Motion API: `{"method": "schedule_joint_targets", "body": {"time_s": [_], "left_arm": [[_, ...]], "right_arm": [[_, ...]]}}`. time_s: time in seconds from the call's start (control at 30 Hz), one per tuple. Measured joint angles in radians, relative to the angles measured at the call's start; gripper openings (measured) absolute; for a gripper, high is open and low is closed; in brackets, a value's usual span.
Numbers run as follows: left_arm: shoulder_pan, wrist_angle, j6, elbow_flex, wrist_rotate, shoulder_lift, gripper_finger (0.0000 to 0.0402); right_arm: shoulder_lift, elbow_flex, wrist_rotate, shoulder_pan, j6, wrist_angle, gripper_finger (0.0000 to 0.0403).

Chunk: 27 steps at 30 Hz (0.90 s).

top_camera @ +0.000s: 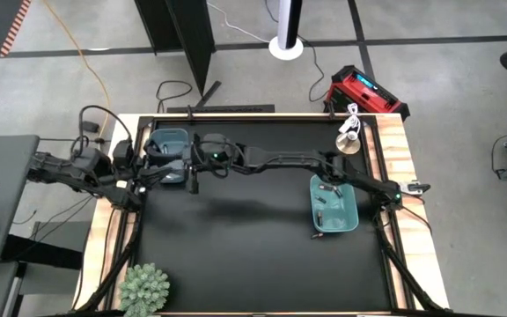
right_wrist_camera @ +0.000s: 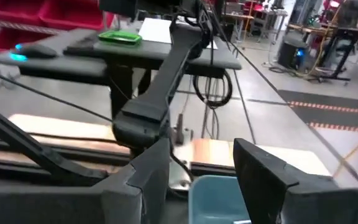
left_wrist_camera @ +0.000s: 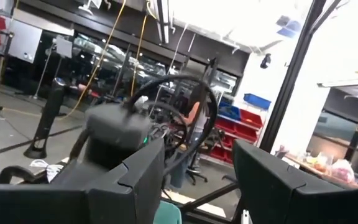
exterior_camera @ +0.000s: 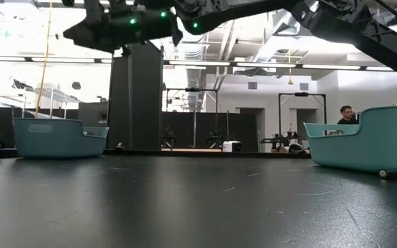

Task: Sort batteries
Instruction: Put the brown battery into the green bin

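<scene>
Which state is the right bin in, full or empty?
Neither: right bin holds a few batteries, its floor mostly bare in the high view.

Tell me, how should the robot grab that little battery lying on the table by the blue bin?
Around its middle, coming straight down from above, is probably best. The battery lies flat on its side on the table, so both long sides are free to pinch. The teal bin stands close behind it, blocking that side.

A green spiky plant [top_camera: 144,288] (table's front-left corner); red case [top_camera: 366,92] beyond.
</scene>
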<state>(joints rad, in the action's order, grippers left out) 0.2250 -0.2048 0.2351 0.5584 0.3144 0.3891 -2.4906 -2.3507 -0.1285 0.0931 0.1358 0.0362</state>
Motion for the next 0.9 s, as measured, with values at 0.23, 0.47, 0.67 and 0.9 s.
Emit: {"method": "schedule_joint_targets", "body": {"time_s": [0.23,0.47,0.67,0.9], "left_arm": [[0.0,0.021,-0.029,0.0,-0.017,-0.003,0.0184],[0.0,0.019,-0.056,0.0,-0.059,-0.013,0.0184],[0.0,0.035,-0.054,0.0,-0.067,-0.012,0.0184],[0.0,0.038,-0.065,0.0,-0.067,-0.011,0.0184]], "right_arm": [[0.11,-0.001,-0.005,-0.032,0.05,-0.085,0.0189],[0.182,0.002,0.0,-0.024,0.076,-0.218,0.0175],[0.314,0.191,0.04,-0.007,0.099,-0.105,0.0159],[0.61,0.556,0.089,0.034,0.102,0.031,0.0151]]}}
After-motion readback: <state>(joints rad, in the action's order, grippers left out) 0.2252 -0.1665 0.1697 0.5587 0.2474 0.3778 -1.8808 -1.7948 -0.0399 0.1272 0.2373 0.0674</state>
